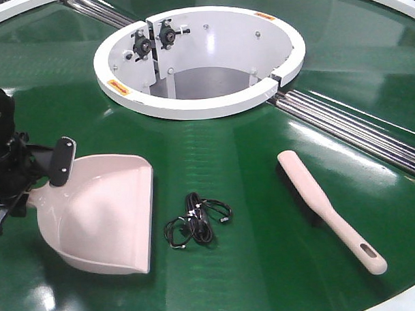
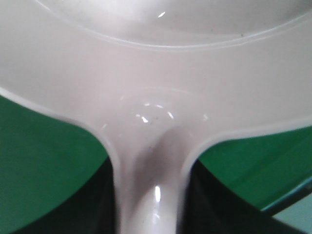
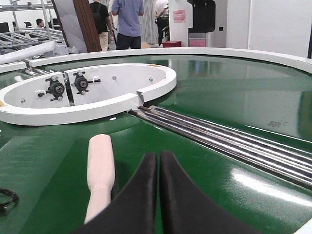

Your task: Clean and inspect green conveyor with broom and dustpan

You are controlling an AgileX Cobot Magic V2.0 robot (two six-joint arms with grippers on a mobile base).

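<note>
The green conveyor [image 1: 256, 188] fills the front view. On its left part rests the beige-pink dustpan [image 1: 107, 213], lip toward the near right. My left gripper [image 1: 39, 174] is shut on the dustpan's handle. In the left wrist view that handle [image 2: 151, 195] runs between my dark fingers [image 2: 92, 209]. The broom [image 1: 329, 209] lies flat on the right, handle end nearest. In the right wrist view my right gripper [image 3: 159, 155] is shut with nothing in it. It hovers just right of the broom [image 3: 100, 165], apart from it. The right gripper is outside the front view.
A tangled black cable [image 1: 196, 221] lies between dustpan and broom. The white collar [image 1: 192, 105] rings an opening at the back. Metal roller strips [image 1: 356, 130] run from it toward the right. People [image 3: 127, 22] stand beyond the conveyor's far rim.
</note>
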